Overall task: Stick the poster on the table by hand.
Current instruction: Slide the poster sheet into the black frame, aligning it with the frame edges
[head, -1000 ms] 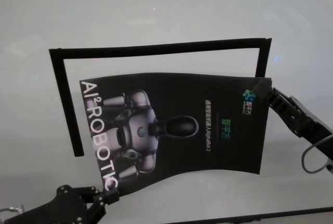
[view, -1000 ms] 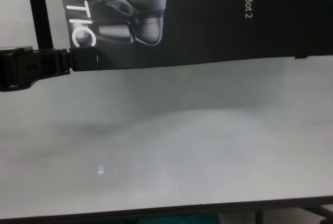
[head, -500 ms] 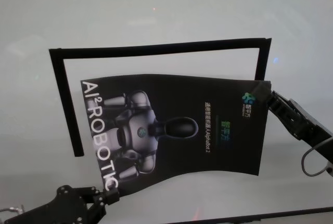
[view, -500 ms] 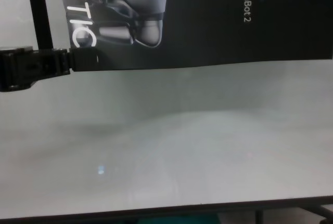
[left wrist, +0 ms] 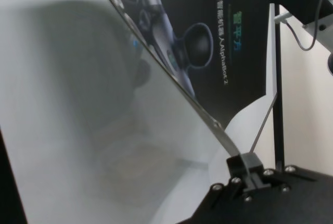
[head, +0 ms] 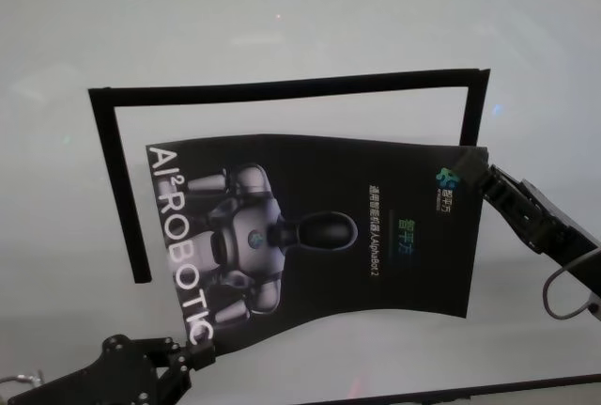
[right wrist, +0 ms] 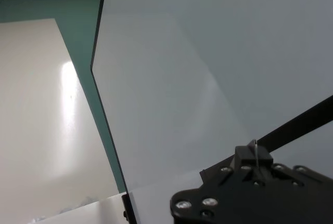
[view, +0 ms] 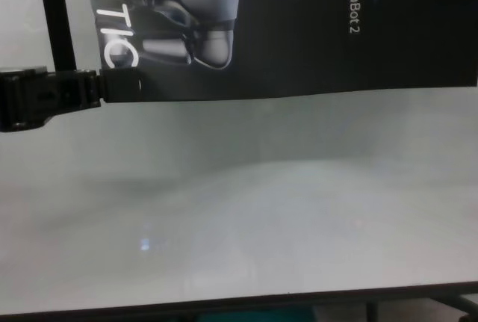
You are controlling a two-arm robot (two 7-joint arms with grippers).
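The poster (head: 319,236), black and glossy with a grey-white robot picture and white letters, hangs bowed just above the white table (head: 282,29). My left gripper (head: 202,356) is shut on the poster's near left corner, below the "OTIC" letters (view: 112,31). In the left wrist view the fingers (left wrist: 248,162) pinch the sheet's edge. My right gripper (head: 484,179) is shut on the far right corner. The right wrist view shows its fingers (right wrist: 254,156) clamped on the thin sheet edge.
Black tape strips form an open frame on the table: a far strip (head: 282,88), a left strip (head: 117,189) and a short right strip (head: 474,109). The table's dark near edge (view: 224,303) runs close to me. A grey cable (head: 563,292) loops off my right arm.
My right gripper and the poster's right corner have shifted slightly toward the near side, and the near edge now lies straighter. The left gripper has held still.
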